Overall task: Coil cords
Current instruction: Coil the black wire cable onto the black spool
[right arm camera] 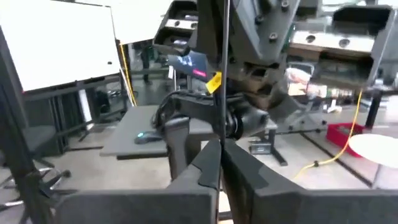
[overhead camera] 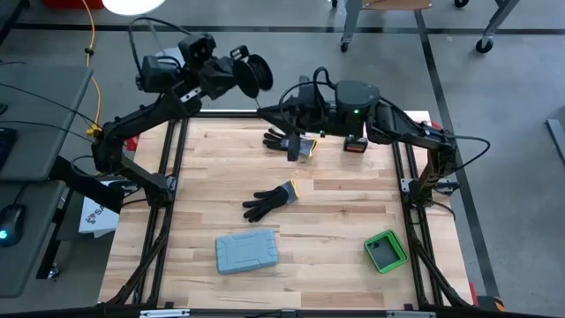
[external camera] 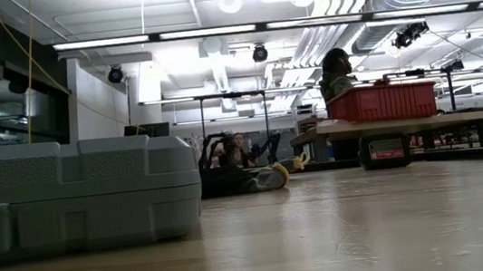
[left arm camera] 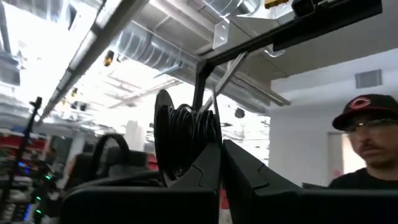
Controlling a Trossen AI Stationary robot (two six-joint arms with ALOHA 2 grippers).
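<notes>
Progress: winding looks well advanced. The cord (overhead camera: 257, 74) is gathered into a coil on a small black spool with two round flanges, held up off the table past its far edge by the left gripper (overhead camera: 246, 72). In the left wrist view the coil (left arm camera: 181, 140) sits right at that gripper's fingertips, jaws closed down on it — the spool stands on edge, several turns packed between its flanges.

A thin dark strand (right arm camera: 224, 68) runs straight out from the tips of the right gripper (right arm camera: 220, 149), whose fingers (right arm camera: 205, 165) are pressed together on it. In the high view the right gripper (overhead camera: 267, 109) sits at the table's far edge, near the left one, just below the coil. So the free tail is not yet wound in — judged: the last length remains to be wrapped and the coil then set down.

Orientation: in the high view the coil shows as a broad oval; its hole axis lies roughly level and the flanges' plane is close to upright. The tail's long axis runs from the right gripper up toward the coil (the join between strand and coil is too fine to trace, probably one continuous wire).

Elsewhere on the table (overhead camera: 335, 212): two black gloves (overhead camera: 270, 200), a grey case (overhead camera: 247, 251), a green box (overhead camera: 386, 251) — none involved.
</notes>
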